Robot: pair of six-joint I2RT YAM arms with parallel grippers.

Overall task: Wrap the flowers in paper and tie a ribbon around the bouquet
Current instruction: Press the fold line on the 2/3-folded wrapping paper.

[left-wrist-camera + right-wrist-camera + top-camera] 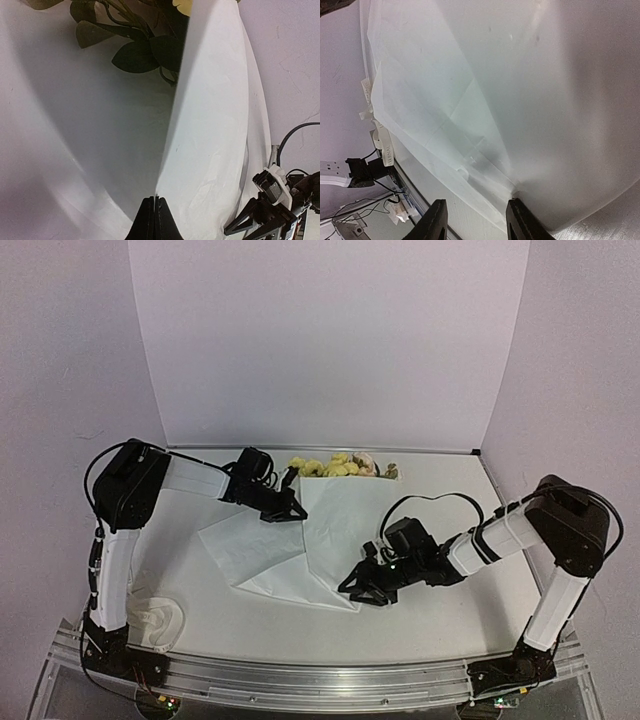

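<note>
The white paper [330,525] lies spread across the table's middle, one flap lifted. My left gripper [296,510] is shut on the raised paper edge [215,125], its jaws [156,199] pinched together on the fold. The flowers [335,467] lie at the paper's far end; dark leaves [137,56] show under the lifted flap. My right gripper [356,592] is open at the paper's near corner [520,75], its fingers [476,202] apart with the layered edge just beyond them. The cream ribbon [160,622] lies coiled at the near left, off the paper, its printed lettering visible [384,145].
A white backboard [330,340] closes the rear, with side walls left and right. A metal rail [320,680] runs along the near edge. Cables and my left arm's base sit at the table's edge in the right wrist view.
</note>
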